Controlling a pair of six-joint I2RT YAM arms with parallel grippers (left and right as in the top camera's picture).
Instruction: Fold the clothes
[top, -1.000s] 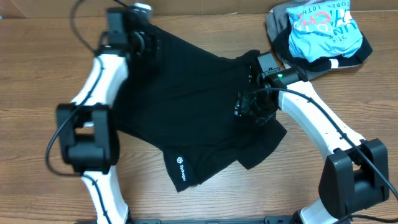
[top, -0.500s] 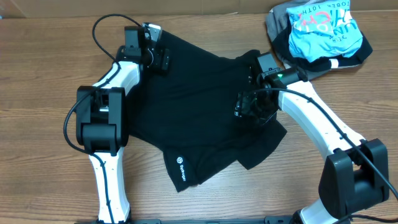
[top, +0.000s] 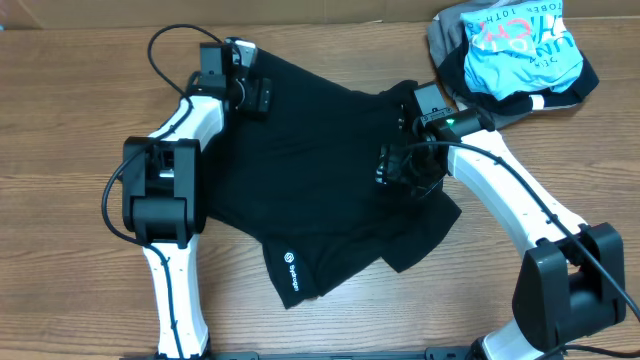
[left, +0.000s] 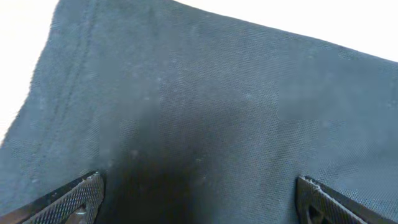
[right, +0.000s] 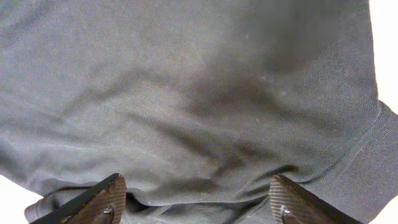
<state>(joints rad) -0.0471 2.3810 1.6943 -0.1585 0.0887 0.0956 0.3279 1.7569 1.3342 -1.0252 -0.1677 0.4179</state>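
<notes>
The clothes (top: 320, 170), one plain black garment with a small white logo (top: 291, 266) near its front edge, lie partly folded and wrinkled in the middle of the table. My left gripper (top: 258, 97) is down at the garment's back-left corner. In the left wrist view it (left: 199, 202) is open, with flat black fabric (left: 205, 93) and a hem beneath. My right gripper (top: 398, 170) sits low over the garment's right part. In the right wrist view it (right: 199, 202) is open, its fingers (right: 102, 200) standing on either side of rumpled fabric (right: 205, 112).
A bundle of a light-blue printed shirt (top: 522, 50) and a grey garment (top: 447, 40) lies at the back right corner, just beyond the right arm. Bare wooden table (top: 60, 130) surrounds the black garment.
The left arm moved down, bringing its gripper to the garment's back-left corner, with the jaws spreading fully. The right gripper stayed in place, its jaws slightly wider.
</notes>
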